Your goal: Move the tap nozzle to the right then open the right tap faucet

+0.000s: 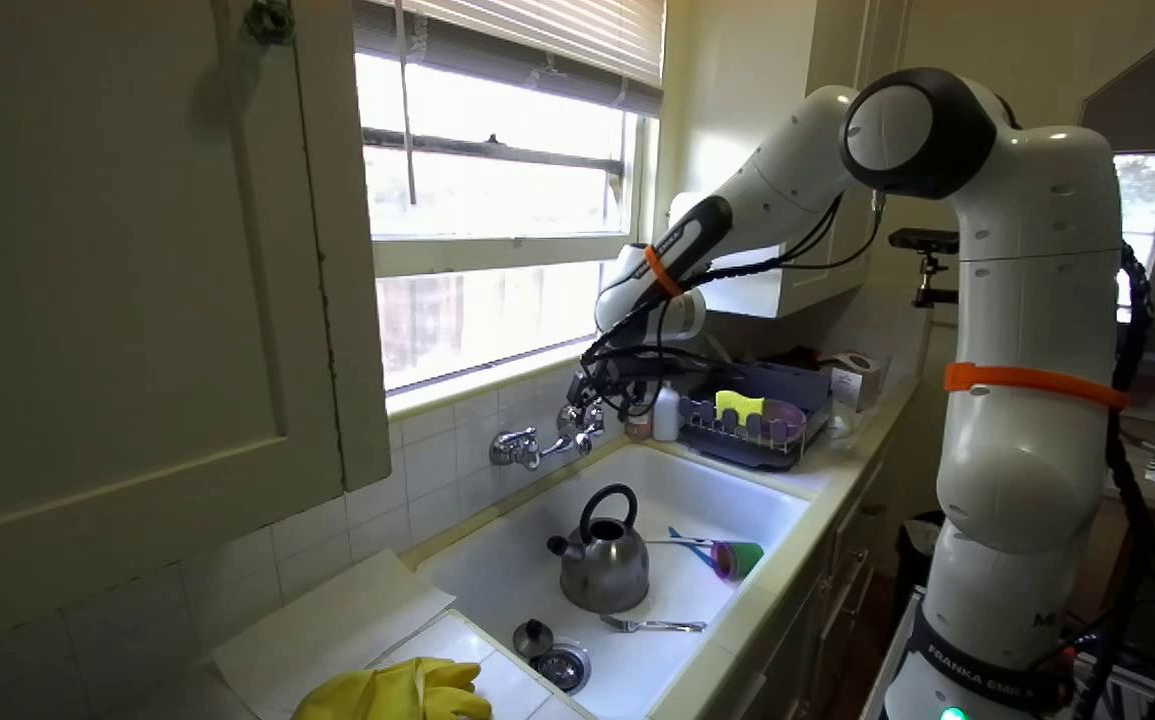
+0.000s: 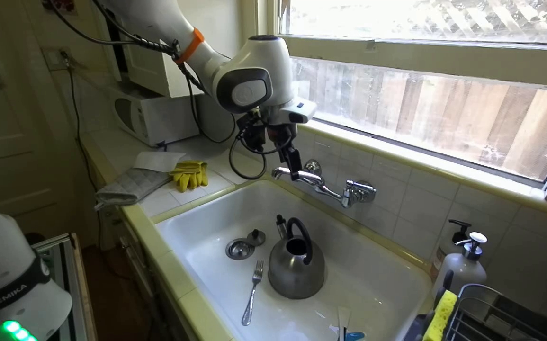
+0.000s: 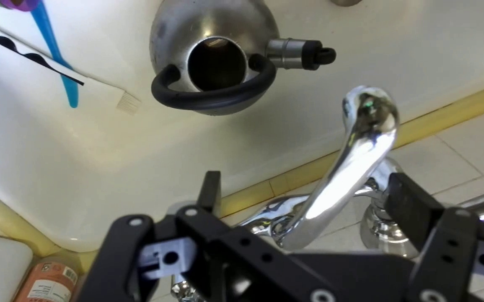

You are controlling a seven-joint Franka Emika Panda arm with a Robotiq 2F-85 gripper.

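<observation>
The tap nozzle (image 3: pixel 344 180) sits between parted jaws, contact unclear.

Our Franka Emika Panda arm (image 1: pixel 1047 305) is mostly white, with chunky black trim (image 1: pixel 964 140) around the round white elbow cap (image 1: pixel 890 127), two bright orange straps (image 1: pixel 1032 386) and black cables (image 2: pixel 153 45) looping off it. We've got FRANKA EMIKA in pale letters on a black base band (image 1: pixel 977 668), plus green lights (image 2: pixel 13 327) below. Our Robotiq gripper (image 3: pixel 307 196) is black too, with blocky pads (image 3: pixel 209 191) and silvery screw heads (image 3: pixel 190 212).
</observation>
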